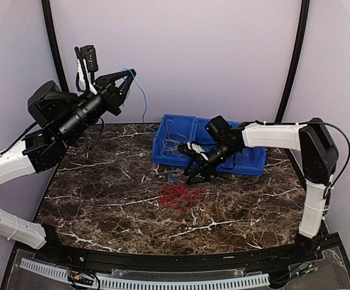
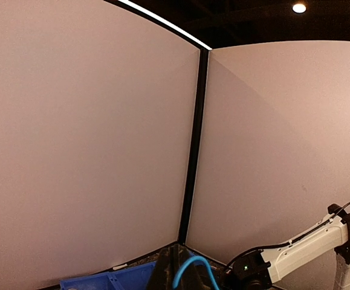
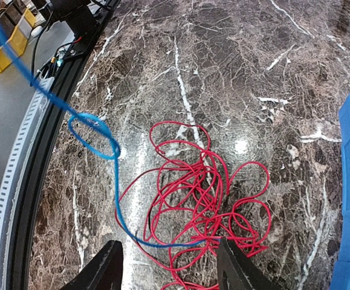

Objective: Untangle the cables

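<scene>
- L claw (image 1: 129, 75) is up high at back-left, clamped tight on the blue cable (image 1: 143, 99) — the cable hangs from its tips down toward the table (image 1: 102, 181).
- L wrist view: a loop of that blue cable shows at the bottom, w/ plain wall (image 2: 90, 133) behind.
- R claw (image 1: 191, 174) sits low over the table, just in front of the blue bin (image 1: 247, 162), jaws apart — gripping nothing.
- Loose tangle of red cables (image 3: 205, 211) lies on the marble right under the R claw, w/ R fingers (image 3: 105, 269) either side of its near edge.
- Blue cable's lower end threads thru the red loops.
- Thin pale wires (image 1: 172, 142) lie in the bin compartment nearer the L arm.
</scene>
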Action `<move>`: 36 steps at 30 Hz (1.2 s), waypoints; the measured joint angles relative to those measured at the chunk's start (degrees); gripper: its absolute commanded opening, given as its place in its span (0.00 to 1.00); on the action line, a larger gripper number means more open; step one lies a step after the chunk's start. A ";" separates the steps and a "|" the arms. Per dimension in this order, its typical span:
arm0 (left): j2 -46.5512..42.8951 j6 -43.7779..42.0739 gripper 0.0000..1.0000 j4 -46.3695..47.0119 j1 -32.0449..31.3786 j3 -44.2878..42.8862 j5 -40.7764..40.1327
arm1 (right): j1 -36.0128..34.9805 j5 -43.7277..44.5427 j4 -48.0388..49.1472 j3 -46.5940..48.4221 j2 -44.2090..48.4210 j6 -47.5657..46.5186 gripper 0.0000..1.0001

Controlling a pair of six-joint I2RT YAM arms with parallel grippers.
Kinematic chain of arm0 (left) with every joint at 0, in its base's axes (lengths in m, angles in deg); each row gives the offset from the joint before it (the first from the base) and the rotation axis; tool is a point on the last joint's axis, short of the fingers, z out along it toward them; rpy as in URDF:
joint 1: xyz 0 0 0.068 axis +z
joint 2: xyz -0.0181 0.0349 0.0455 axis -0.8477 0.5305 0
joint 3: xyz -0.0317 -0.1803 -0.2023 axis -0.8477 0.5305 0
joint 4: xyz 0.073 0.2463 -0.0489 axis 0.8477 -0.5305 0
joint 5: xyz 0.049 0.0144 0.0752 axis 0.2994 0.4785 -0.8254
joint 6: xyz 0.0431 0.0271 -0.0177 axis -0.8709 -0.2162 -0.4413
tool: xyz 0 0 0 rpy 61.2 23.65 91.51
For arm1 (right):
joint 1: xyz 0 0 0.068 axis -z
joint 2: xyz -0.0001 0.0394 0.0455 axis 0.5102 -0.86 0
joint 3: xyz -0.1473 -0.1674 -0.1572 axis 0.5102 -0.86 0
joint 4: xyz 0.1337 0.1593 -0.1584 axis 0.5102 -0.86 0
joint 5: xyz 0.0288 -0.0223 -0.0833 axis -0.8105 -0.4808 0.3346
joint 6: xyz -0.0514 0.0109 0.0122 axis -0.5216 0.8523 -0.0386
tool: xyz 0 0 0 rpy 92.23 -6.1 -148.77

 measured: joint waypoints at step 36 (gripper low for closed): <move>-0.83 -11.96 0.00 -9.97 0.00 -16.26 -7.67 | -2.75 1.27 5.57 -3.54 -3.17 5.31 0.00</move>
